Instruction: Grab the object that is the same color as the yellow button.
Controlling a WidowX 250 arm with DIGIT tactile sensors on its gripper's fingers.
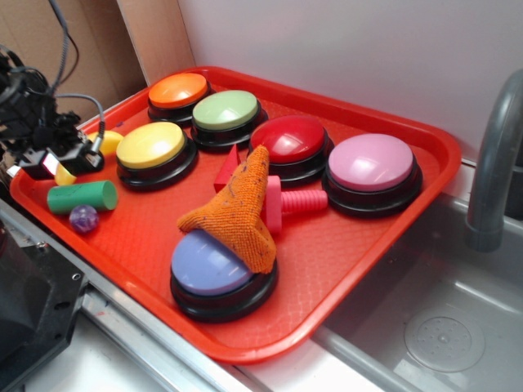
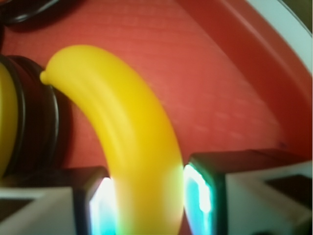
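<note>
Grasp step: gripper [image 2: 146,205] fingers [image 2: 100,208] pinching small curved glossy yellow plastic banana [image 2: 127,137], beside yellow-domed black-based button [image 1: 151,147] on red tray [image 1: 343,245]. Next, judged: straight lift, grip kept firm.

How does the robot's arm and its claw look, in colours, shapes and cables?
The arm is black and blocky, with dark cables looping above it. The claw has black fingers; the wrist view shows their inner pads glowing pale cyan-white, on light grey square bodies.

Banana [image 2: 132,147] between the jaws, touching both pads [image 2: 100,208], lying on the tray [image 2: 215,93]. Its tip reaches ahead of the jaws, beside a button [image 2: 7,122] to the left. Tray rim right of the jaws.
</note>
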